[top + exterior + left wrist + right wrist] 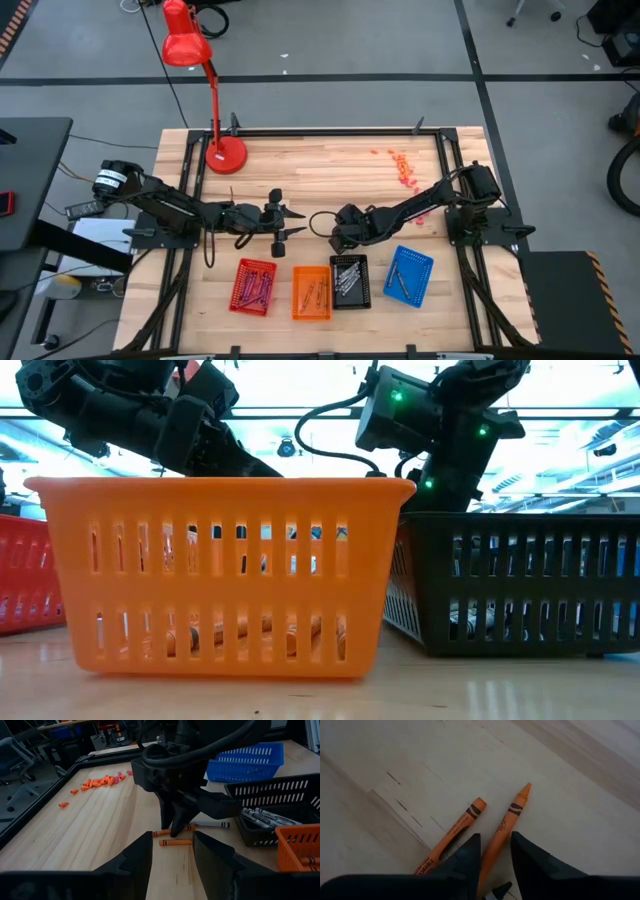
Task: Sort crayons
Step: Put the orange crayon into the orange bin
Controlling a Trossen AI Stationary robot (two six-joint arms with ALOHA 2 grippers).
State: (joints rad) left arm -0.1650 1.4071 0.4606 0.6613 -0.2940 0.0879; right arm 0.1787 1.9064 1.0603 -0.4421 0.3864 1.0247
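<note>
Two orange crayons lie side by side on the wooden table [300, 170], between my two grippers. My right gripper [495, 840] points steeply down over them, closing. Its fingers stand on either side of one orange crayon [512, 812]; I cannot tell whether they touch it. The other orange crayon [462, 822] lies just outside one finger. A black crayon [210, 824] with a pale wrapper lies beside them. My left gripper [172, 845] waits open a little to the table's left [290, 222], level, holding nothing. More crayons lie in the black tray [265, 817].
A red tray [253, 285], an orange tray [311, 292], a black tray [350, 280] and a blue tray [408, 275] stand in a row along the near edge. Small orange and pink bits [403, 170] lie at the far right. A red lamp's base [225, 155] stands far left.
</note>
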